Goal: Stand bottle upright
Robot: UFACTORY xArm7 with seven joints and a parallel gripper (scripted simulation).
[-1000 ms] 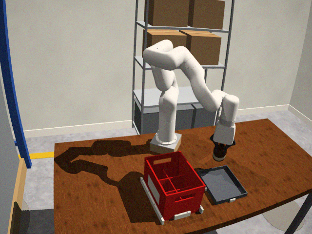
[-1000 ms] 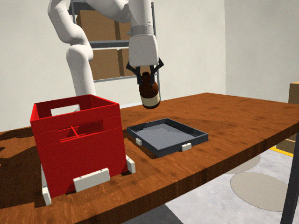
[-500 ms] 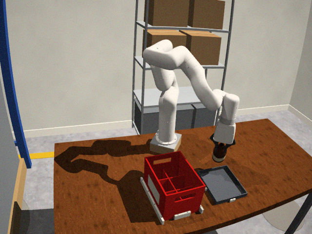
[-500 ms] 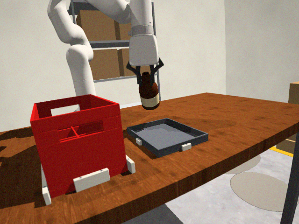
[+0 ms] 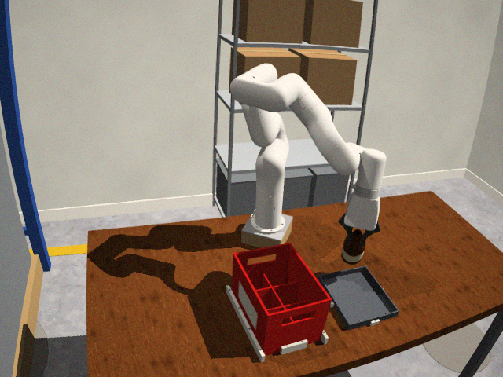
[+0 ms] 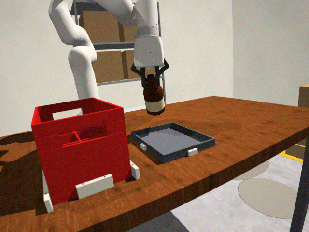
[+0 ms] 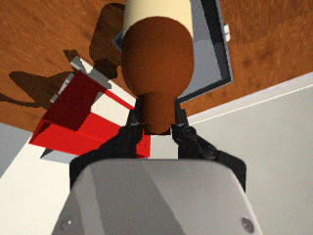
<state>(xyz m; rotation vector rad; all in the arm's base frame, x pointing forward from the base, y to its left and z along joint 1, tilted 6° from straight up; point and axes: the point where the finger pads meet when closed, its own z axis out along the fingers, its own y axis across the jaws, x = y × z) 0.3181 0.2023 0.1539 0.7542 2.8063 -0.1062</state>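
My gripper (image 6: 149, 79) is shut on the neck of the brown bottle (image 6: 153, 97), which has a cream label and hangs nearly upright in the air, bottom down. The bottle (image 5: 353, 246) hangs above the table just behind the far edge of the dark grey tray (image 5: 356, 297). The tray (image 6: 172, 140) lies flat and empty on the wooden table. In the wrist view the fingers clamp the bottle neck (image 7: 156, 63), with the tray (image 7: 209, 54) beyond it.
A red crate (image 5: 280, 296) with inner dividers stands in white brackets just left of the tray; it also shows in the exterior view (image 6: 79, 144). The arm's base (image 5: 267, 232) is behind the crate. A metal shelf with cardboard boxes (image 5: 294, 60) stands behind the table.
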